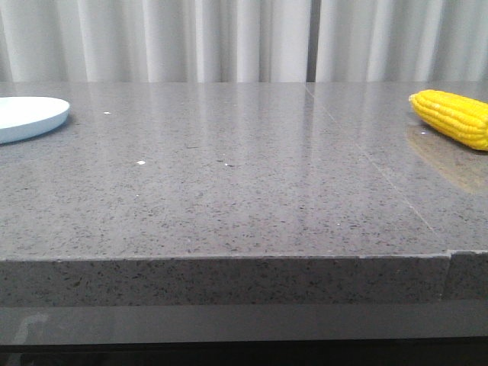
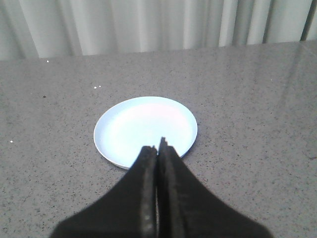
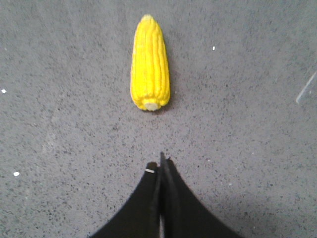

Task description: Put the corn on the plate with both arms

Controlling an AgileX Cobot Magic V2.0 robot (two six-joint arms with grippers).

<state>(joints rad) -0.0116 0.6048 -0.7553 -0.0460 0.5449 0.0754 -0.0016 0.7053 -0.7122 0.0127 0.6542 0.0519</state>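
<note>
The yellow corn (image 1: 454, 116) lies on the grey table at the far right of the front view. In the right wrist view the corn (image 3: 150, 62) lies ahead of my right gripper (image 3: 160, 162), its pale cut stub towards the fingers, with a gap of bare table between. The right gripper is shut and empty. The pale blue-white plate (image 1: 30, 116) sits at the far left of the front view. In the left wrist view the plate (image 2: 138, 124) lies just beyond my left gripper (image 2: 157, 146), which is shut and empty. Neither gripper shows in the front view.
The speckled grey stone table (image 1: 229, 175) has a front edge (image 1: 229, 259) near the camera and a seam (image 1: 366, 156) running back on the right. White curtains (image 1: 229, 38) hang behind the table's far edge.
</note>
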